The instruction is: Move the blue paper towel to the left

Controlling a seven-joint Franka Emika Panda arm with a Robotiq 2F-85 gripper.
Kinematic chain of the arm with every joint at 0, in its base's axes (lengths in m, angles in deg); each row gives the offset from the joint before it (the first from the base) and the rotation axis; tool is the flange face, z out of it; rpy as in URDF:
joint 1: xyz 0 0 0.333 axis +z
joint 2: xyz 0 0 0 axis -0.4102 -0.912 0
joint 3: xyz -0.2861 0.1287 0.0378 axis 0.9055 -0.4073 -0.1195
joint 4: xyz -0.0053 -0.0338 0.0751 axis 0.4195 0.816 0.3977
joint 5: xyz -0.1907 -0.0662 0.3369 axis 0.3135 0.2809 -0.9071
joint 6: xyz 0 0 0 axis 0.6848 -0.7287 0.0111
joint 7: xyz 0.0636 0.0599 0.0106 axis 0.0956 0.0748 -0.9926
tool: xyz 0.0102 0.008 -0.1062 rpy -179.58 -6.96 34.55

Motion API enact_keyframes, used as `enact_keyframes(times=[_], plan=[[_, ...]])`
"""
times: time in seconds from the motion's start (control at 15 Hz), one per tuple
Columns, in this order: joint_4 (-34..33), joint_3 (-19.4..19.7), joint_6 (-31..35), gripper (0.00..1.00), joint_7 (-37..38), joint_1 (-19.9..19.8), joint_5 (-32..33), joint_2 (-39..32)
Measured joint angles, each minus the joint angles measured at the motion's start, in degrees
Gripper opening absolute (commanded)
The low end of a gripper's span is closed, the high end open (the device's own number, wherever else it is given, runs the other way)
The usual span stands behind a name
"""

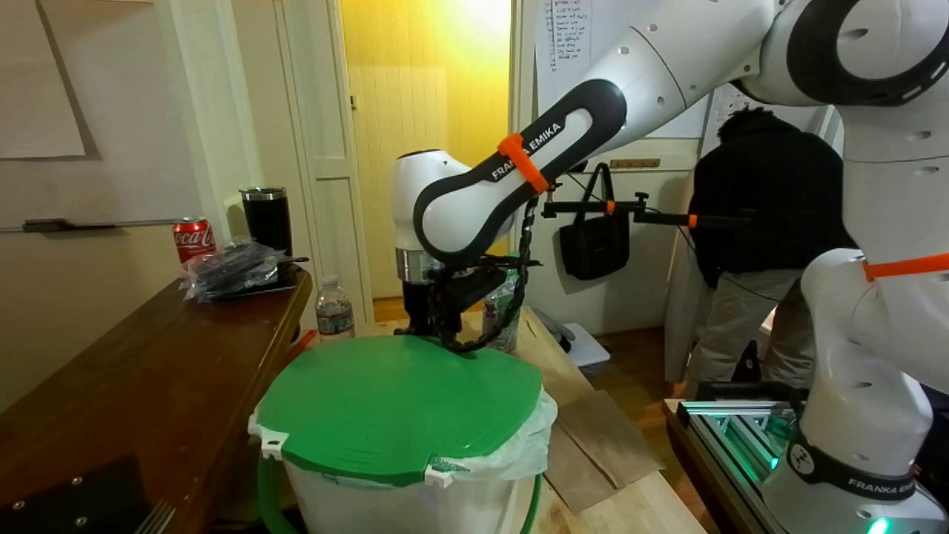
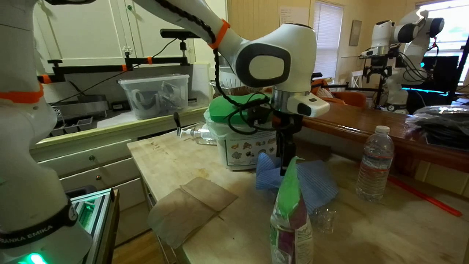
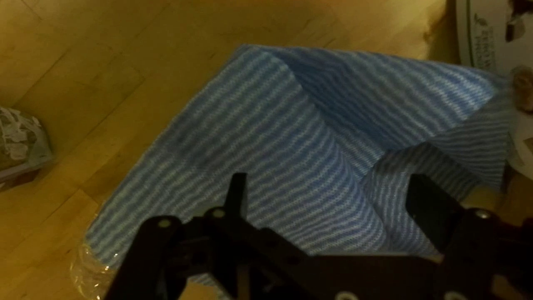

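Observation:
The blue paper towel (image 2: 317, 183) is a striped, light-blue sheet lying crumpled on the wooden table beside the white bin. In the wrist view the towel (image 3: 250, 133) fills the middle, with a raised fold at the right. My gripper (image 3: 327, 183) is open, with its two fingers apart over the towel and the fold between them. In an exterior view the gripper (image 2: 285, 161) points down at the towel; whether the fingertips touch it I cannot tell. In an exterior view the bin's green lid (image 1: 400, 408) hides the towel and the fingertips.
The white bin (image 2: 242, 150) stands close by the gripper. A green and purple bag (image 2: 291, 227) stands in front of the towel. A water bottle (image 2: 375, 165), a red stick (image 2: 425, 196), clear crumpled plastic (image 2: 325, 220) and brown paper (image 2: 190, 209) are on the table (image 2: 161, 154).

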Motion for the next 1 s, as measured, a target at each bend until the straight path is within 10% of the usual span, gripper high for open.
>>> enact_keyframes(times=[0.67, 1.0], plan=[[0.0, 0.6, 0.5, 0.02, 2.6, 0.0, 2.3, -2.5], [-0.5, 0.9, -1.0, 0.00, 5.6, -0.2, 1.3, -1.6]])
